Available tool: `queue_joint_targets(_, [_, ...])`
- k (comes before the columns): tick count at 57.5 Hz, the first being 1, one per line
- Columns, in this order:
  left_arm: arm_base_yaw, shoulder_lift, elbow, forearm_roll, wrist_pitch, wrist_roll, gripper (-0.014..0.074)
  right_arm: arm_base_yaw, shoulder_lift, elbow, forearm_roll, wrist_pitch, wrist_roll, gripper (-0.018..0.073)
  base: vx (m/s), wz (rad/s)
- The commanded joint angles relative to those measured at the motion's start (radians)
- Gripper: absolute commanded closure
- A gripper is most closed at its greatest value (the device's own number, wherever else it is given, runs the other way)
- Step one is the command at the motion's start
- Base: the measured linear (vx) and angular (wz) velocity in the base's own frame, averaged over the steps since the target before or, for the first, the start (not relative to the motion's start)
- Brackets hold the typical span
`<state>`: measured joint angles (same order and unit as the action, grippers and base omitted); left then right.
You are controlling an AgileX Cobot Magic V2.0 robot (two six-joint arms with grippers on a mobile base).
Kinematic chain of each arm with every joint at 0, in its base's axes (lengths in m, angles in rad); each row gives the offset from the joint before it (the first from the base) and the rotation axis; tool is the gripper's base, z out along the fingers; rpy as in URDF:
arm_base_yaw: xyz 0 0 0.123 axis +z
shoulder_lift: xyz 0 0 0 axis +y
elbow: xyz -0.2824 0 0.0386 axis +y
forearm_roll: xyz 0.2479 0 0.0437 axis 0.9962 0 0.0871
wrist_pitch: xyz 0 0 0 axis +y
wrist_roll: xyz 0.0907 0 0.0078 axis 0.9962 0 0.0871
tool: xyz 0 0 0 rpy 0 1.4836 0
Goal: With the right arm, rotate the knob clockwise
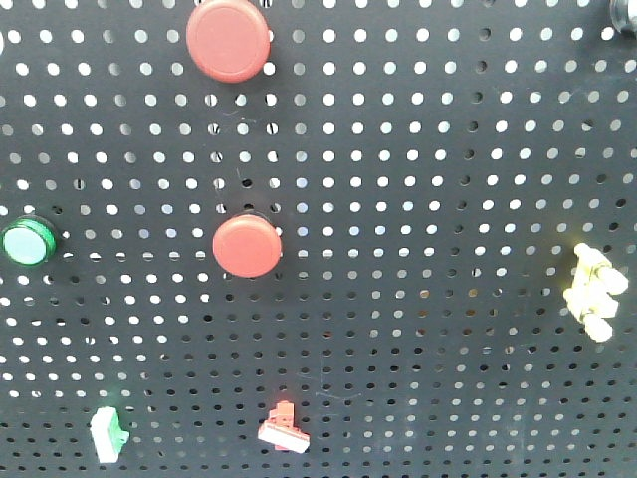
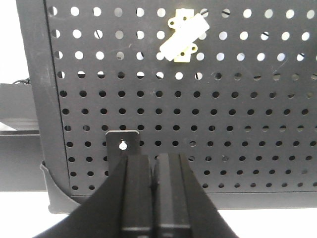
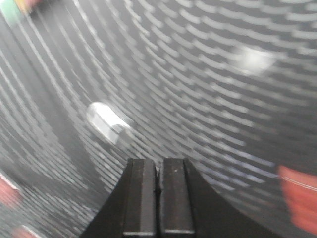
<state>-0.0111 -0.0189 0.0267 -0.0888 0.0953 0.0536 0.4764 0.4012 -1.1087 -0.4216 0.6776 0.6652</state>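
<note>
A dark round thing (image 1: 624, 15), perhaps the knob, is cut off at the top right corner of the black pegboard (image 1: 418, 149) in the front view. Neither gripper shows there. My right gripper (image 3: 159, 161) is shut and empty. Its view is smeared by motion across the pegboard, with a blurred white part (image 3: 105, 121) to the upper left of the fingertips. My left gripper (image 2: 153, 158) is shut and empty, low in front of the pegboard (image 2: 247, 124), just right of a small black bracket (image 2: 123, 141).
On the board sit two red round buttons (image 1: 228, 40) (image 1: 247, 245), a green button (image 1: 27, 243), a yellow switch (image 1: 595, 292), a green toggle (image 1: 107, 435) and a red toggle (image 1: 283, 428). The left wrist view shows a pale yellow switch (image 2: 183, 35). A blurred red shape (image 3: 299, 198) lies right of the right gripper.
</note>
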Motion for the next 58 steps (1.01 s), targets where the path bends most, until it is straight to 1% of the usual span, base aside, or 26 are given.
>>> queue_joint_targets(1, [-0.002, -0.011, 0.011, -0.003, -0.085, -0.002, 0.0603, 0.0, -0.055, 0.098, -0.087, -0.082, -0.119, 0.0568, 0.0, 0.0])
queue_joint_targets(5, [-0.002, -0.011, 0.011, -0.003, -0.085, -0.002, 0.0603, 0.0, -0.1, 0.197, -0.15, -0.109, -0.161, 0.0568, 0.0, 0.0])
queue_joint_targets(12, [-0.002, -0.011, 0.011, -0.003, -0.085, -0.002, 0.0603, 0.0, -0.114, 0.334, -0.252, -0.208, -0.162, 0.0568, 0.0, 0.0])
queue_joint_targets(18, [-0.002, -0.011, 0.011, -0.003, -0.085, -0.002, 0.0603, 0.0, -0.108, 0.411, -0.315, -0.279, -0.162, 0.0567, 0.0, 0.0])
queue_joint_targets(30, [-0.002, -0.011, 0.011, -0.003, -0.085, -0.002, 0.0603, 0.0, -0.108, 0.521, -0.318, -0.288, -0.162, 0.0567, 0.0, 0.0])
queue_joint_targets(42, [-0.002, -0.011, 0.011, -0.003, -0.085, -0.002, 0.0603, 0.0, -0.108, 0.585, -0.319, -0.287, -0.162, 0.0567, 0.0, 0.0])
queue_joint_targets(46, [-0.002, -0.011, 0.011, -0.003, -0.085, -0.002, 0.0603, 0.0, -0.108, 0.597, -0.315, -0.283, -0.162, 0.0567, 0.0, 0.0])
queue_joint_targets(49, [-0.002, -0.011, 0.011, -0.003, -0.085, -0.002, 0.0603, 0.0, -0.109, 0.609, -0.28, -0.284, -0.162, 0.0567, 0.0, 0.0])
queue_joint_targets(54, [-0.002, -0.011, 0.011, -0.003, -0.085, -0.002, 0.0603, 0.0, -0.109, 0.633, -0.156, -0.288, -0.185, 0.0567, 0.0, 0.0])
queue_joint_targets(58, [-0.002, -0.011, 0.011, -0.003, -0.085, -0.002, 0.0603, 0.0, -0.115, 0.679, -0.052, -0.336, -0.246, 0.0567, 0.0, 0.0])
